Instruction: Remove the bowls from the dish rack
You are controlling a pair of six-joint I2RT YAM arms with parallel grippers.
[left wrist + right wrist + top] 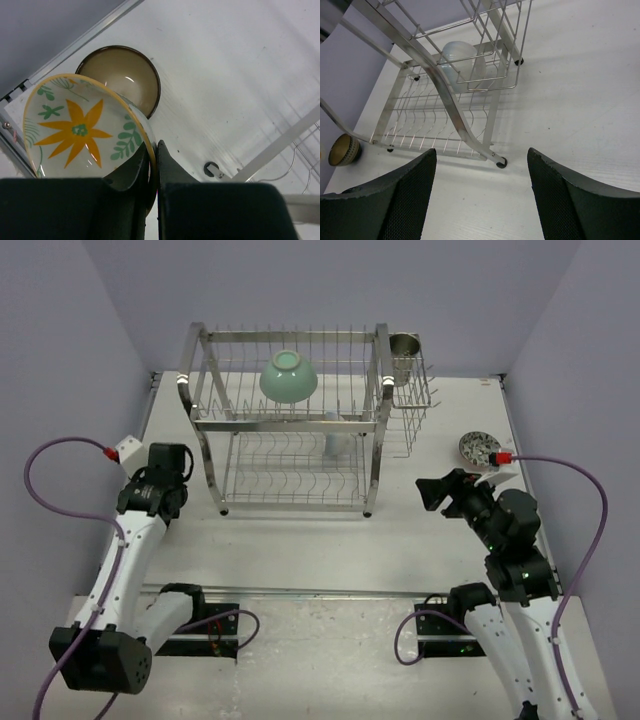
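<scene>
Left claw (154,151) pinches the yellow rim of the flower bowl (75,130), which has white glaze, an orange-yellow flower and green sprigs, and is tilted above the table (225,75). Just past it I see the brown bowl (120,80) upright, with a dark rim and glossy tan inside. Right claw (481,157) is spread wide, holding nothing, facing the rack (250,423). A mint bowl (289,375) lies upside down on its top tier, and a patterned bowl (479,448) sits on the table, far right.
</scene>
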